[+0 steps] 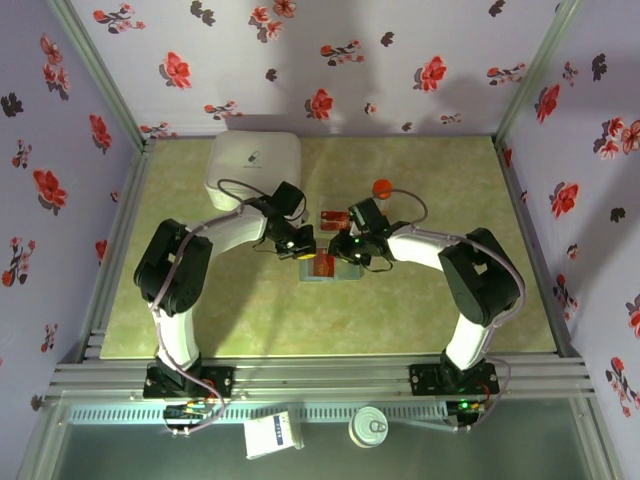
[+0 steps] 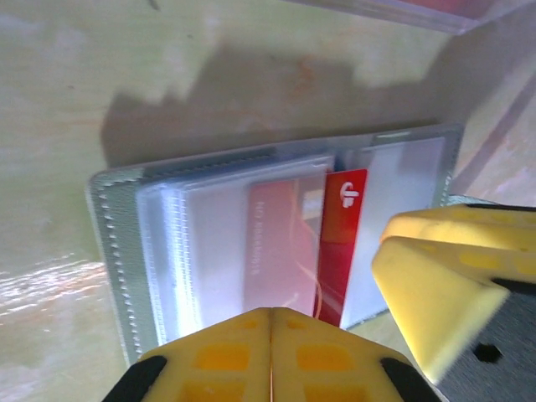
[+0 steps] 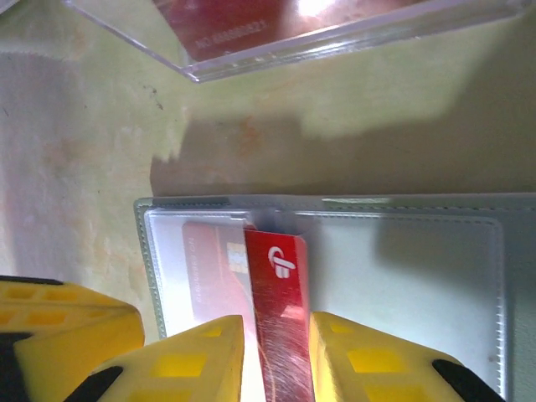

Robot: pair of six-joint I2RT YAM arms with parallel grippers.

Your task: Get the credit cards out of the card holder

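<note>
Keeping right jaws part open around a red plastic credit card (image 3: pixel 279 293) sticking out of the open grey-teal stitched card holder (image 3: pixel 402 285) lying on the pale green bench (image 1: pixel 420 310); holding left jaws shut, empty, over its edge.

Open card holder (image 2: pixel 109 251) lies flat, red credit card (image 2: pixel 342 243) poking from its clear sleeves (image 2: pixel 209 251); left gripper (image 2: pixel 272 318) pressed closed
</note>
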